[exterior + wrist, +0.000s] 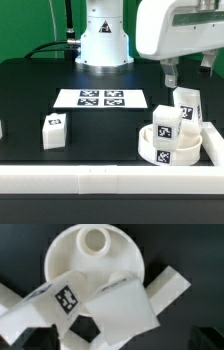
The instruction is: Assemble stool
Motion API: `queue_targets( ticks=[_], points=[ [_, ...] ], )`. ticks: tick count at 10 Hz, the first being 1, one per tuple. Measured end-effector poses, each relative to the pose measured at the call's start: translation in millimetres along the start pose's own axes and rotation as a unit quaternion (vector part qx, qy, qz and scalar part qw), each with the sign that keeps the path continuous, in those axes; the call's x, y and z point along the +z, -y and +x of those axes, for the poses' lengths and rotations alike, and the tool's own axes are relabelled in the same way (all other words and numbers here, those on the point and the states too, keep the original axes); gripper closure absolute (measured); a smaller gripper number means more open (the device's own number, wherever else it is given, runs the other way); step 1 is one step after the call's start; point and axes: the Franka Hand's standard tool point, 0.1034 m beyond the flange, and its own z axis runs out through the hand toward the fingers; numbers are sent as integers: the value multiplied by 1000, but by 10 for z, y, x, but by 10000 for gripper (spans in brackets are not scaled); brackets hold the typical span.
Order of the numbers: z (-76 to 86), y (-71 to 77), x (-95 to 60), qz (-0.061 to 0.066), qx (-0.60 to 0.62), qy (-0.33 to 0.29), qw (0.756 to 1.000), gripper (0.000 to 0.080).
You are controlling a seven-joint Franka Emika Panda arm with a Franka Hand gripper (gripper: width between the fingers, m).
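The round white seat lies at the exterior view's right, in the corner of the rails. One tagged leg stands on it, and a second leg rises right behind that one. A third leg lies alone on the table at the left. My gripper hangs open and empty just above the two legs. In the wrist view I look down on the seat and its round hole, with the tagged leg and the second leg over it. My dark fingers flank them.
The marker board lies in front of the robot base. A long white rail runs along the front edge and another rail along the right, hemming in the seat.
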Motion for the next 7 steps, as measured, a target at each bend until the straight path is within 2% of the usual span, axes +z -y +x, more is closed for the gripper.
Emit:
queue_targets(
  ticks=[3,7],
  points=[
    [-35,-54,1,-3,-69,3,998,151],
    [22,-90,98,-4,-70,7,998,151]
  ],
)
